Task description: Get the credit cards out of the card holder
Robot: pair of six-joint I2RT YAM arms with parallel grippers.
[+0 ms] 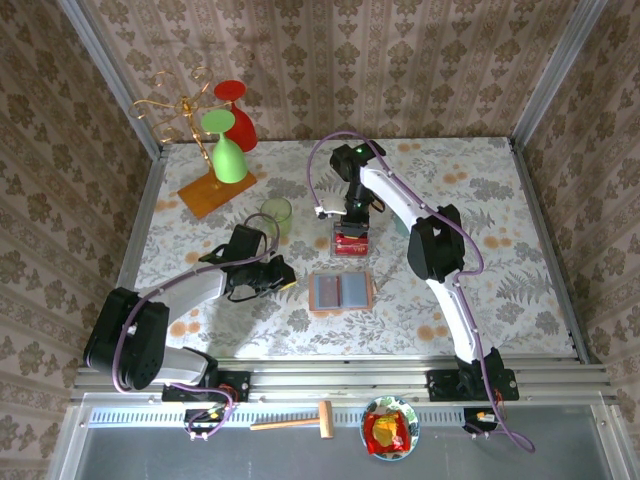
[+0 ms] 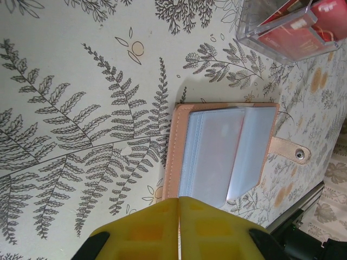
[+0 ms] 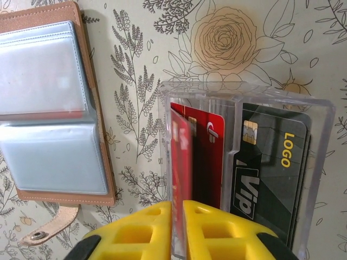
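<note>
The tan card holder (image 1: 341, 292) lies open and flat in the middle of the table, its grey-blue sleeves (image 2: 222, 151) facing up (image 3: 49, 108). A clear plastic box (image 1: 352, 240) just behind it holds credit cards: a red card (image 3: 212, 157) and a black card (image 3: 271, 173). My right gripper (image 3: 178, 205) hovers over the box (image 3: 320, 162). Its jaws stand a narrow gap apart, with another red card (image 3: 181, 157) on edge between them, blurred. My left gripper (image 2: 179, 201) is shut on nothing, just off the holder's left edge (image 1: 283, 279).
A gold rack on an orange base (image 1: 215, 190) stands at the back left with a green glass (image 1: 228, 158) and a red glass (image 1: 237, 110). A pale green cup (image 1: 277, 212) sits by the left arm. A hammer (image 1: 295, 422) and a bowl (image 1: 390, 430) lie beyond the front rail.
</note>
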